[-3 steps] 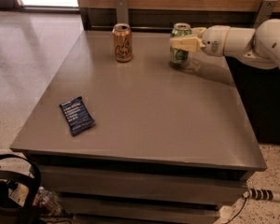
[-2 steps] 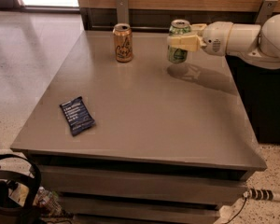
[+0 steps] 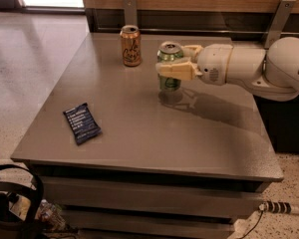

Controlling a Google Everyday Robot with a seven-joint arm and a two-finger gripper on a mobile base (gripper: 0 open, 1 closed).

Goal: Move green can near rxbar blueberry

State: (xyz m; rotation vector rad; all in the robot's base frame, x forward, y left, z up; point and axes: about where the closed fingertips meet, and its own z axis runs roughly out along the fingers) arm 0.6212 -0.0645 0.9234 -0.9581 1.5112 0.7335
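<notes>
The green can (image 3: 169, 82) is upright in my gripper (image 3: 175, 63), lifted a little above the grey table (image 3: 154, 133); its shadow lies on the tabletop just below it. The gripper's pale fingers (image 3: 177, 69) are shut around the can's upper half, and the white arm reaches in from the right. The rxbar blueberry (image 3: 81, 123), a flat dark navy wrapper with white text, lies on the table's front left, well to the left of and nearer than the can.
An orange-tan can (image 3: 131, 45) stands upright at the back of the table, left of the green can. A wooden wall with metal brackets (image 3: 130, 10) runs behind. Black cables and gear (image 3: 10, 208) sit on the floor at the lower left.
My gripper has carried the green can leftward and towards the table's middle, lifted off the surface. The orange-tan can and the blue bar have not moved.
</notes>
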